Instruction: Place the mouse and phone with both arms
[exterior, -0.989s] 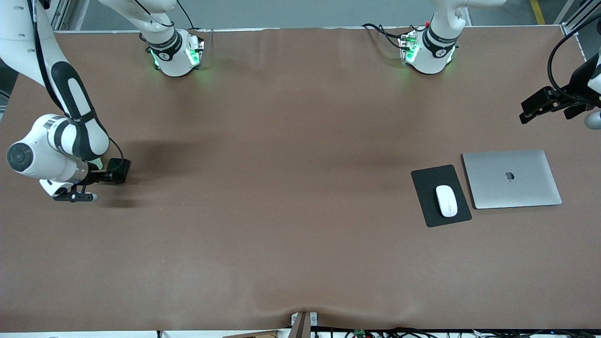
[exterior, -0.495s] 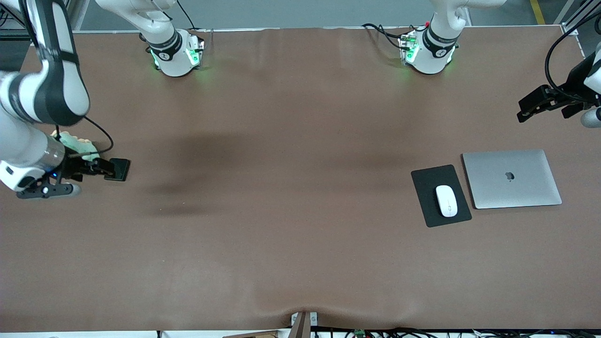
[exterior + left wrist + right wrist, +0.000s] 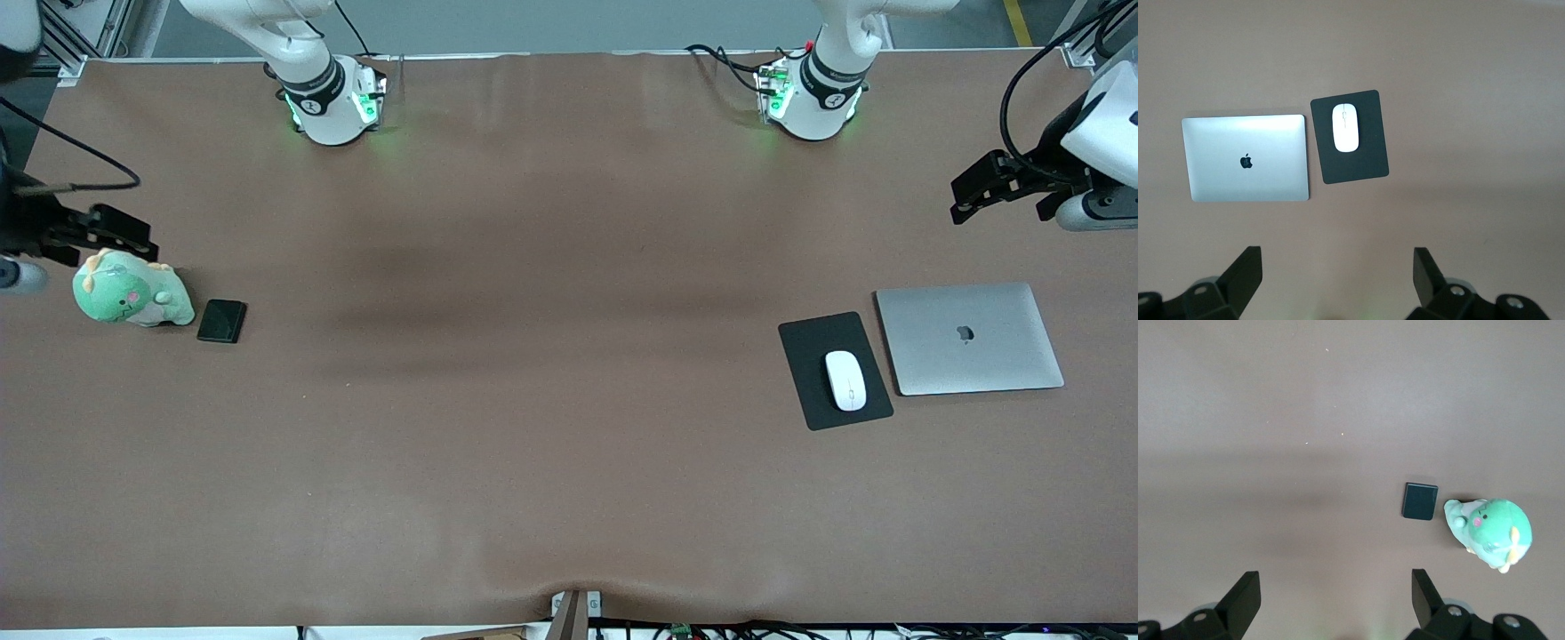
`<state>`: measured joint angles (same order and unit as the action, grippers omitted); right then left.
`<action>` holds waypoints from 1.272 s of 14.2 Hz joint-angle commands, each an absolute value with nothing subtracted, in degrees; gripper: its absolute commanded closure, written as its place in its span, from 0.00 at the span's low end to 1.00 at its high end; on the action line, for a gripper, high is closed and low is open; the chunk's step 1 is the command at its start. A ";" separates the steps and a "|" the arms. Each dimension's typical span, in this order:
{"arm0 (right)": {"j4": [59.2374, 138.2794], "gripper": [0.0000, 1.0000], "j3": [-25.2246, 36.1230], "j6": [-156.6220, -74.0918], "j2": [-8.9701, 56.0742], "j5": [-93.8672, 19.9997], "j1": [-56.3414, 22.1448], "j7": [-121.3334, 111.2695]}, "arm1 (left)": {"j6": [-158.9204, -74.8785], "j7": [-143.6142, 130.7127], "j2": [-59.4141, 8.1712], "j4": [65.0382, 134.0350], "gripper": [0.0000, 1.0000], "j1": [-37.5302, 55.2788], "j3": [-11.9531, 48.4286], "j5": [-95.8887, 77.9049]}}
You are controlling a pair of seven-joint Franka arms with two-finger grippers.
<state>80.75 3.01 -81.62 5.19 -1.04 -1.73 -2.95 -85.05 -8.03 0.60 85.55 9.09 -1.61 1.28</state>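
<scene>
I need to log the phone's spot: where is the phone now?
The phone lies flat on the table toward the right arm's end, right beside the green plush toy; the right wrist view shows the pair too, with nothing gripping the phone.

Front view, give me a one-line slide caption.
Mouse on its black pad beside a laptop; phone beside a green plush.

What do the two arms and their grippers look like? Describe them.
Both arms are white with black bands and green-lit bases. The left gripper and right gripper are black with two angular fingers. Black cables loop to each wrist.
</scene>
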 commanded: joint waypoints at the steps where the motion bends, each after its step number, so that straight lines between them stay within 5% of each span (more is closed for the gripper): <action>1: 84.89 0.00 0.79 -81.03 -0.43 -1.05 1.93 -2.20 | -84.37 -7.82 1.50 85.25 0.00 8.96 -1.67 1.23; 7: 93.58 0.00 1.05 -85.33 -7.72 -1.14 1.23 -1.05 | -84.72 -7.56 1.67 85.43 0.00 8.79 -1.58 1.32; 12: 92.12 0.00 1.58 -83.51 -7.12 -0.97 0.88 -1.14 | -85.25 -7.12 1.58 85.61 0.00 0.46 7.54 1.23; 18: 91.23 0.00 1.49 -82.00 -6.24 -0.44 0.79 -1.06 | -85.17 -8.00 0.18 84.90 0.00 0.00 8.35 1.32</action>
<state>91.08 1.73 -82.66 -5.61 -1.01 0.77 -2.08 -85.20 -7.84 0.66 85.49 0.94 7.54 1.28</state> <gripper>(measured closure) 0.000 0.000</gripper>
